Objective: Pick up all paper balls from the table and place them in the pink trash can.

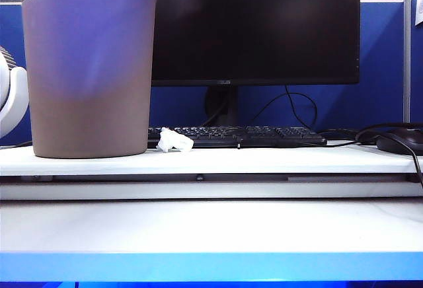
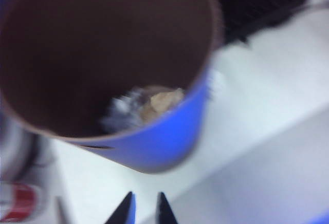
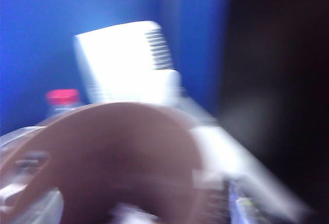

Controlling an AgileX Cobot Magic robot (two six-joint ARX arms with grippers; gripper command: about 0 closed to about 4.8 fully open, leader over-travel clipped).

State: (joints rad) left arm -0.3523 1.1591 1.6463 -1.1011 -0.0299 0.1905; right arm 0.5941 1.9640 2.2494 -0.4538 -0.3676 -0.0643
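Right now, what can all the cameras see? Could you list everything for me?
trash can: one, pink-lavender, left on the raised shelf
paper balls in the can: white and tan, count unclear, blurred
paper ball: one, white, on the shelf beside the can
monitor: one, black, behind
keyboard: one, black, under the monitor
mouse: one, black, far right
fan: one, white, left edge
bottle cap: one, red, behind the can
left pincer: dark tips slightly apart, empty, near the can
right pincer: wide open, blurred
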